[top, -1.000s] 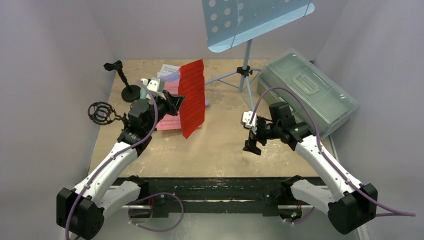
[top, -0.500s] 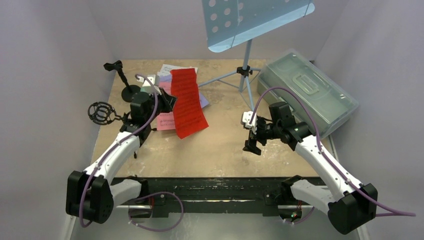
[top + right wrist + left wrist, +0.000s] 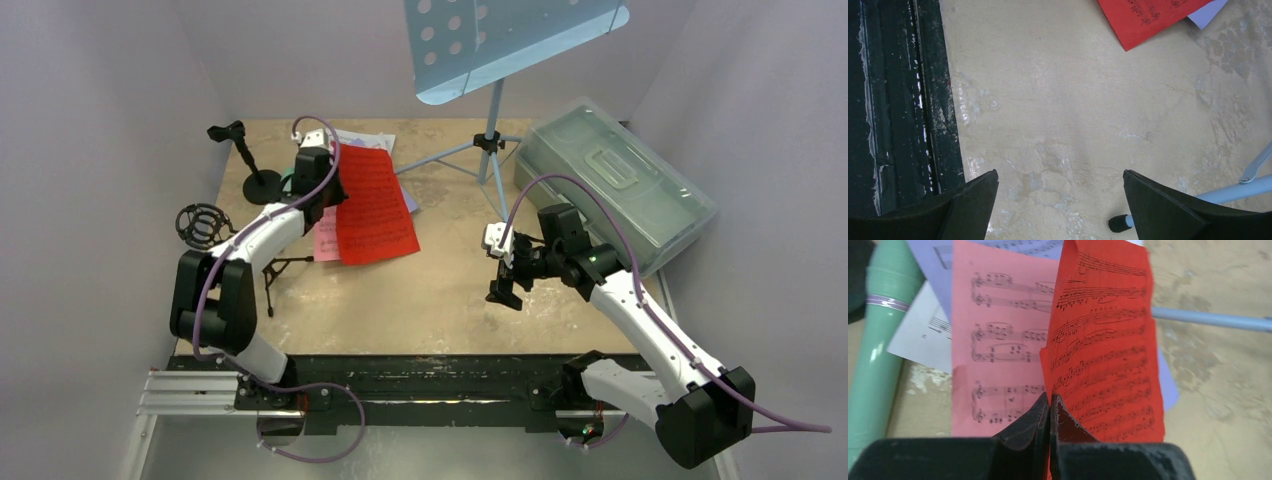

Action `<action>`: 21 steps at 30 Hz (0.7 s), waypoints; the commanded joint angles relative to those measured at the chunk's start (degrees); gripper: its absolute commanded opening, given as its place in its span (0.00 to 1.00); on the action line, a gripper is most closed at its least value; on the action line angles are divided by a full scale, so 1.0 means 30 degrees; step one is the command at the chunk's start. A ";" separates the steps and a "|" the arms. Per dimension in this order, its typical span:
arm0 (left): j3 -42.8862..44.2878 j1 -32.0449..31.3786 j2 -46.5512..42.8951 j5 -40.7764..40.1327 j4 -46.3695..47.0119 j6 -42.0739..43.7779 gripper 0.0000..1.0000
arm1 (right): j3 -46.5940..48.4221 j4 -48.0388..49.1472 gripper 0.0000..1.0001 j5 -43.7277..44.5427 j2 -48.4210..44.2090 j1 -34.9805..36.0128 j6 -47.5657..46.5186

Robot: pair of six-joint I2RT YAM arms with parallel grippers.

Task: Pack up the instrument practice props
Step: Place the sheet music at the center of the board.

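Note:
My left gripper (image 3: 335, 190) is shut on the left edge of the red music sheet (image 3: 375, 205), which lies nearly flat over the pile of sheets. In the left wrist view the closed jaws (image 3: 1049, 401) pinch the red sheet (image 3: 1108, 340) above the pink sheet (image 3: 998, 340), a white sheet (image 3: 923, 337) and a lilac one (image 3: 935, 260). The teal microphone (image 3: 878, 335) lies left of them. My right gripper (image 3: 503, 287) hovers open over bare table, holding nothing (image 3: 1060, 175). The light-blue music rack (image 3: 510, 40) stands at the back on tripod legs (image 3: 455, 155).
The translucent box (image 3: 620, 185) sits closed at the right, behind my right arm. A black round-base pole (image 3: 262, 185) and a black microphone tripod (image 3: 205, 225) stand at the left edge. One rack leg's black foot (image 3: 1120, 223) lies beside my right gripper's right finger.
The left arm has stretched toward the back of the table and brought the red sheet down from upright to nearly flat over the pile. The right arm has not moved.

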 commanded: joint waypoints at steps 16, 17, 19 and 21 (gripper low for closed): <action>-0.0906 0.0184 -0.6416 0.2564 0.0355 0.2133 0.99 | -0.0017 0.0297 0.99 0.0358 -0.0421 -0.0558 0.0092; -0.2045 0.0186 -0.7505 0.3828 0.0864 0.1647 1.00 | 0.0033 0.0362 0.99 0.0439 -0.0408 -0.0685 0.0153; -0.3890 0.0186 -0.8980 0.6308 0.1970 0.0888 1.00 | 0.0141 0.0391 0.99 0.0600 -0.0454 -0.1090 0.0364; -0.4524 0.0186 -0.9807 0.8036 0.1385 0.0053 1.00 | 0.0238 0.0632 0.99 0.0521 -0.0695 -0.1664 0.0695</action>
